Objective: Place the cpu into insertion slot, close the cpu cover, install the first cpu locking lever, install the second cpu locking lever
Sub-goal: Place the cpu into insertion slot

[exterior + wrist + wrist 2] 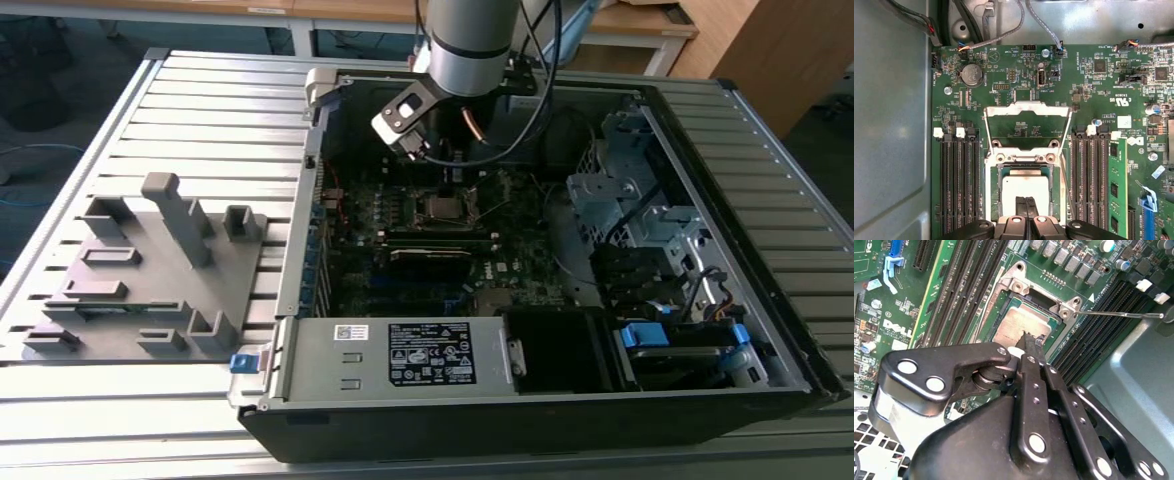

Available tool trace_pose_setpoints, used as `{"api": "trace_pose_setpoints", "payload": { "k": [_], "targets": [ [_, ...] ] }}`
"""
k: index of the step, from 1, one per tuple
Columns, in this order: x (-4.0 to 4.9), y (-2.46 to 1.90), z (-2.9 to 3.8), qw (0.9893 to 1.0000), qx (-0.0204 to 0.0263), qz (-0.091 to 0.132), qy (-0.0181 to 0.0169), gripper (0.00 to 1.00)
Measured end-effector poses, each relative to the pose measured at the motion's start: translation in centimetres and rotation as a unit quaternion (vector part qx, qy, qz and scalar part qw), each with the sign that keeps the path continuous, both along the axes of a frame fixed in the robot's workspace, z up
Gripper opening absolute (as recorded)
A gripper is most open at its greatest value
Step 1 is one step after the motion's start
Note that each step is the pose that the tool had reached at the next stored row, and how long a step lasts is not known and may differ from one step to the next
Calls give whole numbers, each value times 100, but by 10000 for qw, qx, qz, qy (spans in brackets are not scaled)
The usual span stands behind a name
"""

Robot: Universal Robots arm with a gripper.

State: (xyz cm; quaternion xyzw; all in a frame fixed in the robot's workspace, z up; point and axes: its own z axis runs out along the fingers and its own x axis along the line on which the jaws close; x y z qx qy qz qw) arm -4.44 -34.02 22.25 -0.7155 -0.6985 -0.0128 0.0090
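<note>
Over the insertion slot, the gripper had its claw pinched narrow and empty at the cpu lying flat inside, cpu cover flipped back open, so seating it squarely probably called for light, even pressure.

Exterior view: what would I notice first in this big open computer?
The robot arm reaches down into the open computer case. In the first wrist view its gripper, fingers together, points at the silver cpu lying in the insertion slot, with the cpu cover flipped open.
</note>
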Motion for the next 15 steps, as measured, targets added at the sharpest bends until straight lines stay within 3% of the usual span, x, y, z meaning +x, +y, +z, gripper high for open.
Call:
{"api": "trace_pose_setpoints", "payload": {
  "k": [15],
  "targets": [
    [4,1,49,10000,0,0,0,10]
  ]
}}
